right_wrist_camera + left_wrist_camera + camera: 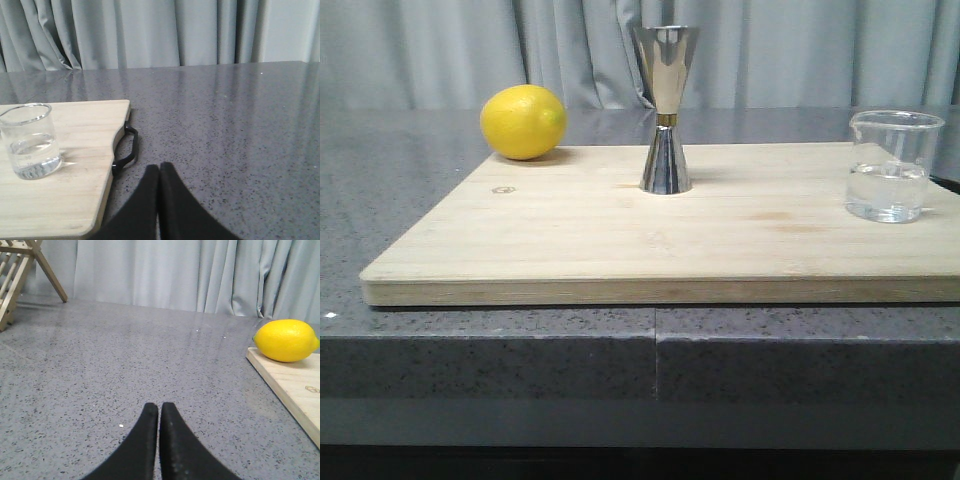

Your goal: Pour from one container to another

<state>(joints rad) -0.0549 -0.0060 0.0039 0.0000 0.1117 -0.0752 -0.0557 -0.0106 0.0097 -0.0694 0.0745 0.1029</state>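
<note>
- While nothing is gripped yet, the beaker (pixel 894 166) stands upright on the board (pixel 570 240), partly filled with clear liquid, ahead of the right gripper (pixel 159 172) and off to one side of it, well apart; I judge it sits at the board's right end so the right arm can reach it.
- Further from that gripper, the jigger (pixel 666 110) stands upright mid-board, wide mouth up, apart from the beaker; that seems to leave room to tilt the beaker over it.
- A lemon (pixel 523 121) rests at the board's far left corner, nearer the left gripper (pixel 159 412), and looks to play no part in the pour.
- Both grippers hover low over the counter (pixel 125 370) off the board's two ends, fingers pressed together and holding nothing.
- Only the front view shows the jigger; neither gripper appears there.
- Right wrist view alone shows the board's whole black handle (pixel 127 150), just ahead of the right gripper.
- Left wrist view alone shows a wooden rack (pixel 20 275) far ahead across the counter, plus the lemon on the board's corner.
</note>
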